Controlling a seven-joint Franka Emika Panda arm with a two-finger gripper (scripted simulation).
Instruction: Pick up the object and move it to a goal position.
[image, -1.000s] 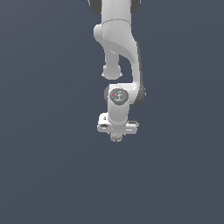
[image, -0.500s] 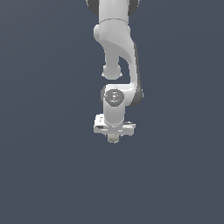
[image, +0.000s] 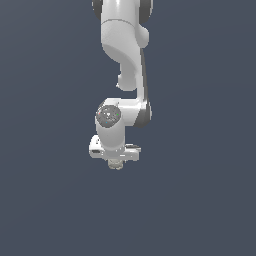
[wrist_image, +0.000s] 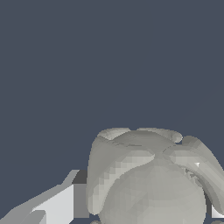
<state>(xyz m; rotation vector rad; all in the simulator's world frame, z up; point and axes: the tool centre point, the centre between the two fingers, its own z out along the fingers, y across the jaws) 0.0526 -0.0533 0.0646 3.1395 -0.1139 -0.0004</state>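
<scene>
1. Pincer (image: 115, 161) hangs under the white gripper bar (image: 114, 150) in the exterior view, pointing down. Fingers are hidden behind the bar and the lump, so the opening can't be read directly. In the wrist view one white finger (wrist_image: 59, 205) sits right beside the object (wrist_image: 148, 183); looks clenched on it, judged not seen.
2. Object (image: 116, 164): small pale grey-beige lump poking out just below the bar's middle, touching the pincer. No bench or any surface is visible, only flat dark background, so no edges or corners to place it by.
3. Change vs earlier pictures: bar and wrist sit lower in the exterior view than a second ago, and slightly more towards that view's left. Upper arm link (image: 122, 45) has shifted too.
4. Lump rides under the bar in all three pictures, so it moves with the arm.
5. Meaning: pickup likely done, carry phase under way. No goal marker visible; how far is left can't be told.
</scene>
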